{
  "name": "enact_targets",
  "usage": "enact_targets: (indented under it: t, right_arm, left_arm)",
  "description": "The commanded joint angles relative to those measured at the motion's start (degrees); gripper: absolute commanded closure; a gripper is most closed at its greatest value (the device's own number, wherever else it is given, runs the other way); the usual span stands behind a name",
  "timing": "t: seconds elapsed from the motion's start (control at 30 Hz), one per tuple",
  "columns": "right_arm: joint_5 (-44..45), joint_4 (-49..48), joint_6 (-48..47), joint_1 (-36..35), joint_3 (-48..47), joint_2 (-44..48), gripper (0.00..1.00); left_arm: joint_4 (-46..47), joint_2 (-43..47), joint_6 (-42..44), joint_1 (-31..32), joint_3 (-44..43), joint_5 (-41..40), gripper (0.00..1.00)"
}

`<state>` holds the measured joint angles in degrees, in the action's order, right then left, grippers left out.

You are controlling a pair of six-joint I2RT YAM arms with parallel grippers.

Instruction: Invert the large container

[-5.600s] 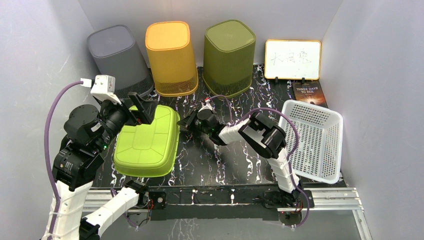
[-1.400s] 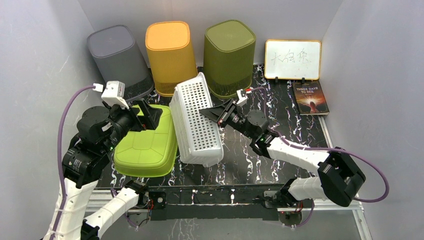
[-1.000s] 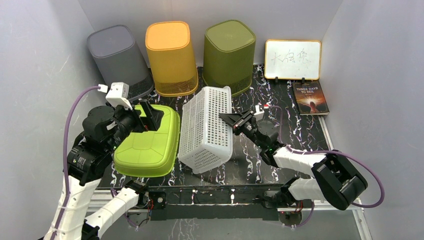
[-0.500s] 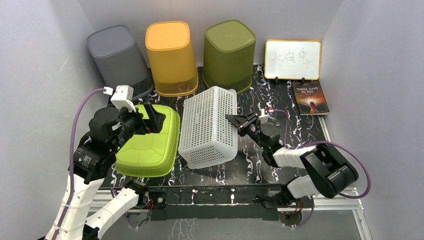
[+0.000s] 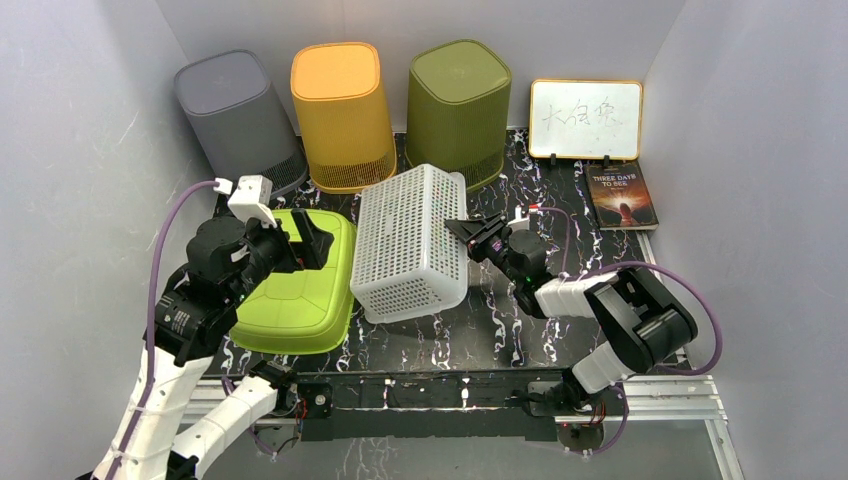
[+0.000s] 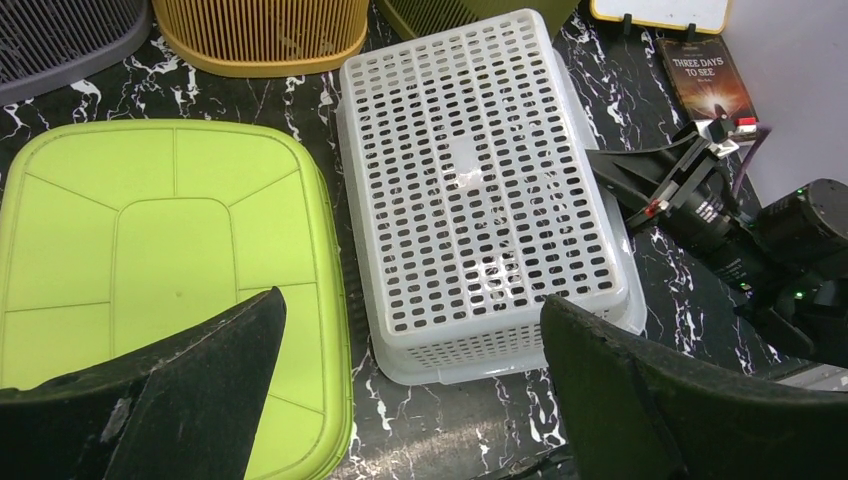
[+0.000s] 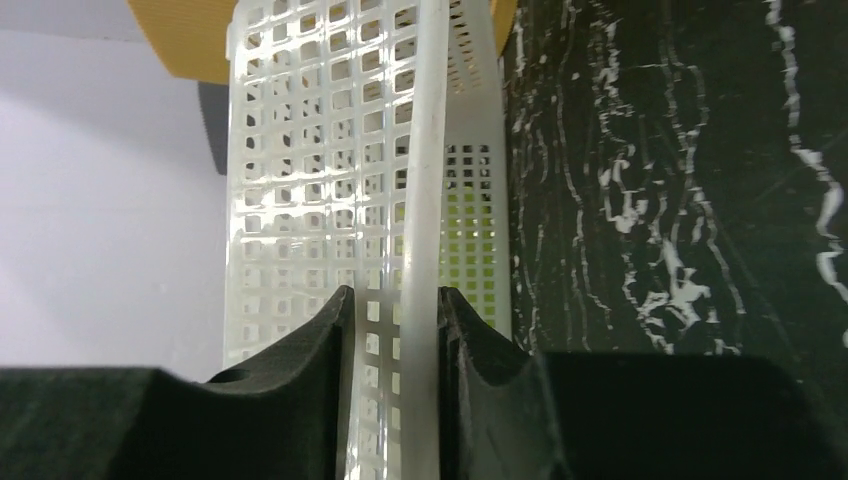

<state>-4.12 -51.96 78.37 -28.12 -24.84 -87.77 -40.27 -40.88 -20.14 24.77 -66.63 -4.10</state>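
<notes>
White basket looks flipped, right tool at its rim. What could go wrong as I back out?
1. The rim of the white basket sits between the fingers of the right tool; pulling sideways might drag or tip it.
2. The lime green container lies close beside; a shove could jam them together.

Robot lab booth: plain grey walls (image 5: pixel 760 150) enclosing a marbled tabletop (image 5: pixel 480 340)

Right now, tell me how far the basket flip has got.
Nearly done: the white basket is bottom-up, its right rim still off the table. In hand: the right gripper straddles its rim, jaws loose. Left: let the rim down and pull that gripper clear.
</notes>
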Motion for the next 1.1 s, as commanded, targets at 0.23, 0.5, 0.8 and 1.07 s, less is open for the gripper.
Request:
enact_targets:
  t: [0.23,0.5,0.8,1.07]
  right_arm:
    - [4.3,20.2,-12.3,3.2,2.9,-4.0,0.7]
    - [5.2,22.4,-13.5,3.8,2.3,-5.6,0.67]
    - [8.6,31.1,-15.4,4.0,-0.9,-6.1,0.59]
    - [14.6,39.9,-19.6,4.0,-3.5,-1.4,0.57]
  left_arm:
    - [2.2,0.0,-0.2,0.2,1.1,0.2,0.02]
    - [2.1,0.0,-0.2,0.2,1.3,0.3,0.02]
    - [2.2,0.4,-0.4,0.2,1.8,0.2,0.02]
    - [1.9,0.8,-0.6,0.2,2.4,0.1,0.02]
